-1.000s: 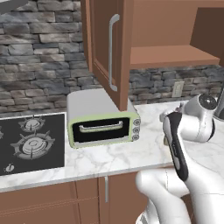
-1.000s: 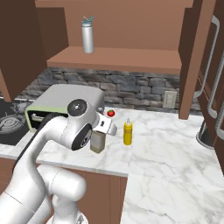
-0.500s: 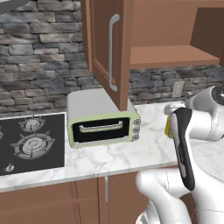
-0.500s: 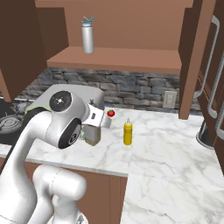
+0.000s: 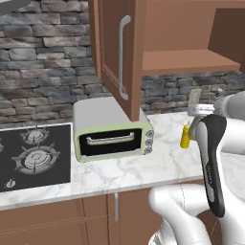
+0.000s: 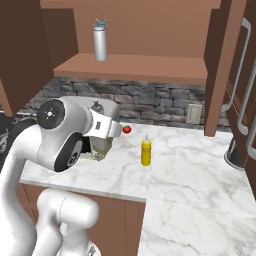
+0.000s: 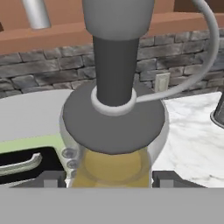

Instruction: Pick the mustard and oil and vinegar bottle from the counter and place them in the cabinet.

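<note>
Held in the air above the marble counter [image 6: 200, 165], the oil and vinegar bottle [image 7: 114, 166] shows olive liquid and a dark grey pourer. My claw [image 7: 111, 178] is clamped partway shut around its glass body. The yellow mustard [image 6: 146, 151] stands apart, label unreadable.

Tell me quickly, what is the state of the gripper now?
Gripper: closed on the tall clear glass oil and vinegar bottle, one finger on each side.
</note>
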Available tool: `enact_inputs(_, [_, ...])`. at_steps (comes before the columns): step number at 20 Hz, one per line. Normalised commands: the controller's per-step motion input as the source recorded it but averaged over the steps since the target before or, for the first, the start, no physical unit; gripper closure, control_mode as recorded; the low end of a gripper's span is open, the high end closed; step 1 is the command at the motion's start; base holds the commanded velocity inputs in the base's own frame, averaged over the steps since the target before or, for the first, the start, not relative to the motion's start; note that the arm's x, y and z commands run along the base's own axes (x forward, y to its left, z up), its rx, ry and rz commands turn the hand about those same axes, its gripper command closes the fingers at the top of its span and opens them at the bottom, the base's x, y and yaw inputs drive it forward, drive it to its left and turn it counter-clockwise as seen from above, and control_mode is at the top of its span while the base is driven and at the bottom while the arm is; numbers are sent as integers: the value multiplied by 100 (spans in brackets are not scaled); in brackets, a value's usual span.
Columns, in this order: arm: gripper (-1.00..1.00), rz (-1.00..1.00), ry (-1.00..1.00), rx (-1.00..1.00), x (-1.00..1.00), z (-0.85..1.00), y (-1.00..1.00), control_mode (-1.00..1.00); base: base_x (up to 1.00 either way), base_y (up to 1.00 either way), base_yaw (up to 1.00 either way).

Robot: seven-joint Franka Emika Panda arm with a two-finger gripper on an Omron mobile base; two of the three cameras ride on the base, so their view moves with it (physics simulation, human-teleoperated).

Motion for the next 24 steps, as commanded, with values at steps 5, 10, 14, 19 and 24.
enact_inputs(5, [100,0,-11,-3,-29,53,1,-100,0,0,0])
enact_inputs(10, [100,2,-11,-2,-25,48,8,-100,0,0,0])
enact_inputs(14, [100,2,-6,0,-6,35,9,-100,0,0,0])
enact_inputs(19, [100,1,-1,0,0,24,1,-100,0,0,0])
enact_inputs(24, [100,1,-1,0,0,22,1,-100,0,0,0])
